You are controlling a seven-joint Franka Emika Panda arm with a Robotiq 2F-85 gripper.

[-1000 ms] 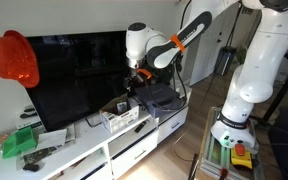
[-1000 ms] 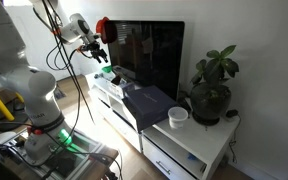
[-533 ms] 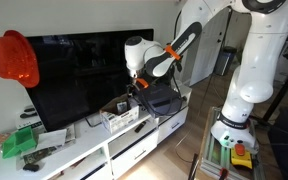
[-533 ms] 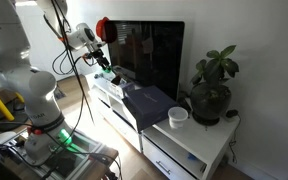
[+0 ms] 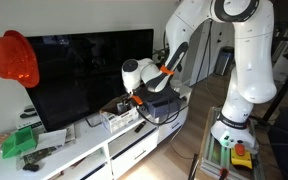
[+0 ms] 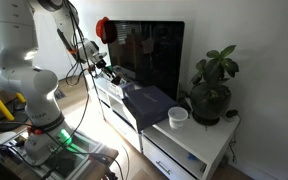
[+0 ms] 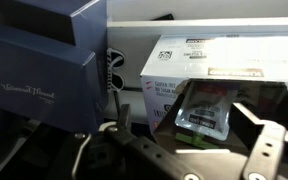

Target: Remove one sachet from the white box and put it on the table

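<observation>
- One sachet [image 7: 206, 108] is the target. In the wrist view it lies flat inside the white box [image 7: 169, 80], pale against the dark interior and visible through the open top.
- The white box stands on the tabletop [image 5: 84, 136] in front of the television [image 5: 84, 70], just beside a larger dark box [image 7: 44, 60].
- The arm [image 5: 169, 60] bends down over the white box in an exterior view, with the jaws directly above the opening.
- Jaw state: released, spread wide, grasping nothing. The sachet appears between them in the wrist view, lower down and not touching them.
- Step in hand, as judged: approach to the pick. The sachet is not yet removed.
- The next move calls for a straight descent into the box with both jaws kept inside the thin walls. The jaws then close across the sachet.
- Caution: a flat packet offers little edge to grip, and a jaw that catches a wall is likely to shift the light box.
- Whether further sachets lie beneath the visible one cannot be told.
</observation>
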